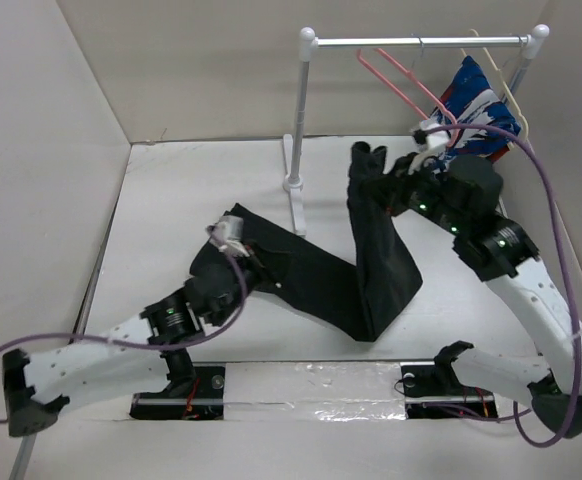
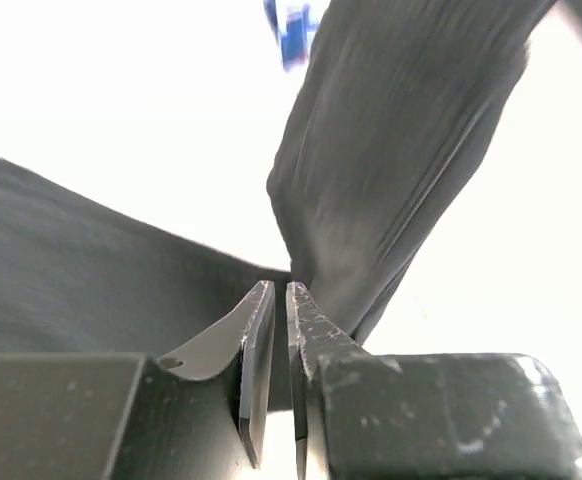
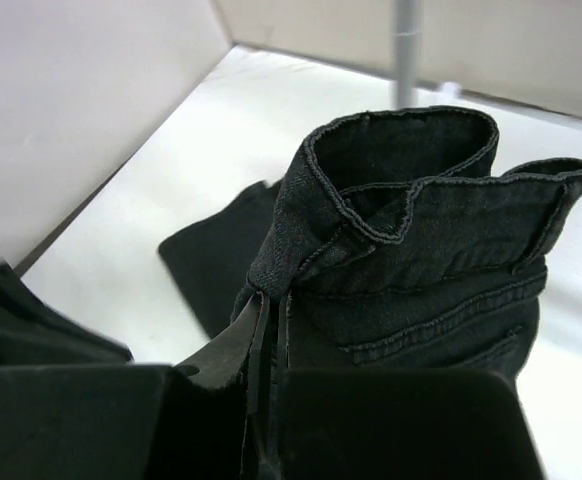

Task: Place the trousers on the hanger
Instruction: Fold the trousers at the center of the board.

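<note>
The right gripper (image 3: pixel 269 300) clamps the long black denim trousers (image 1: pixel 381 260) at the waistband, the left gripper (image 2: pixel 279 295) is empty above a leg, and the thin pink plastic hanger (image 1: pixel 403 72) is part-hidden behind the right wrist.

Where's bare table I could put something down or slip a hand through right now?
Widest bare patch of table: far left, between the left wall, the rack post and the trousers. A smaller one lies near right, between the trousers' fold and the right arm. Crowded: far right under the rail, with the pink hanger, patterned garment and right gripper.
</note>
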